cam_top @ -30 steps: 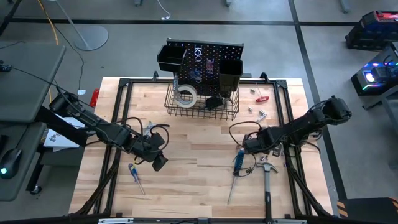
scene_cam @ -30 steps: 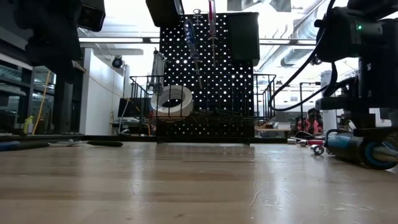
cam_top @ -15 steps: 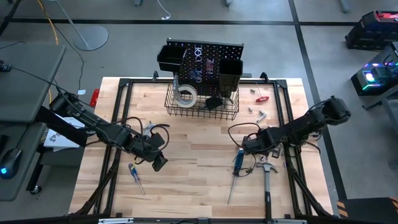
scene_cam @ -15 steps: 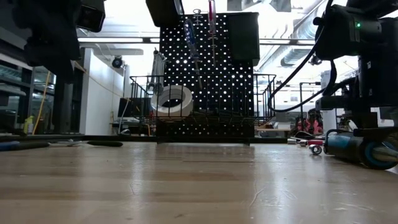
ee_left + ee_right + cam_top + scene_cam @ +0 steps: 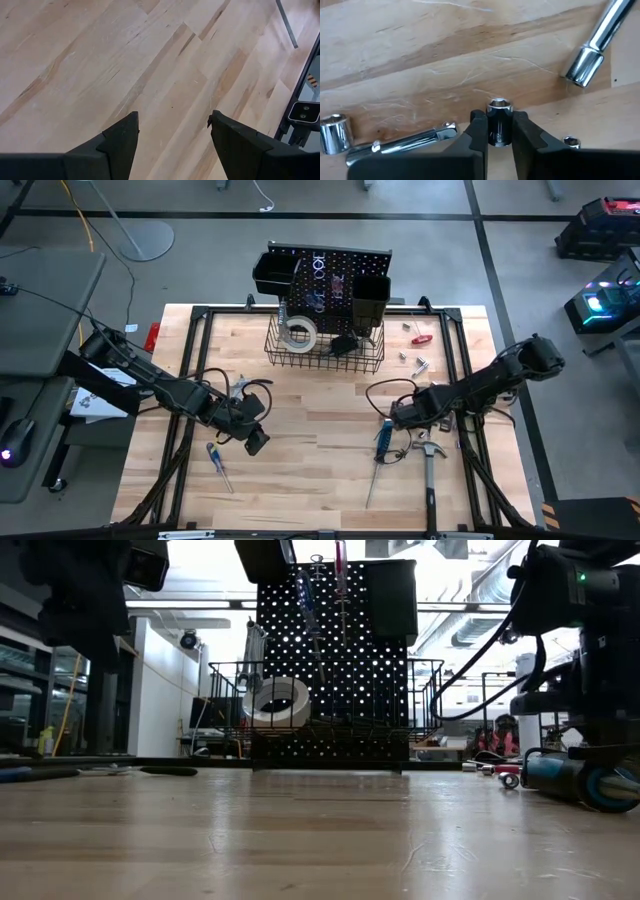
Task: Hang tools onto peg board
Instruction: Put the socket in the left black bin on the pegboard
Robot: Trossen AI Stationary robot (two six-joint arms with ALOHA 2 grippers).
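The peg board (image 5: 330,268) stands upright at the table's far edge, with a wire basket (image 5: 325,350) holding a white tape roll (image 5: 298,332). My right gripper (image 5: 499,125) points down at the right side of the table (image 5: 405,418), shut on a small chrome socket (image 5: 499,120). Beside it lie a blue-handled screwdriver (image 5: 383,442) and a hammer (image 5: 430,465). My left gripper (image 5: 172,132) hangs open over bare wood left of centre (image 5: 255,442), touching nothing. Another blue-handled screwdriver (image 5: 217,463) lies near it. My right gripper pinches the socket's round sides (image 5: 499,131) between its two fingers, which come from above, pointing down. The socket's hexagonal end (image 5: 499,104) shows just past the fingertips. It sits at the wooden tabletop; I cannot tell whether it is lifted clear.
Loose chrome pieces lie around the right gripper: a socket (image 5: 334,132), a short bar (image 5: 402,145), a large socket on a shaft (image 5: 585,65). A small red tool and small silver parts (image 5: 418,364) lie at the far right. A black frame (image 5: 190,380) runs round the table.
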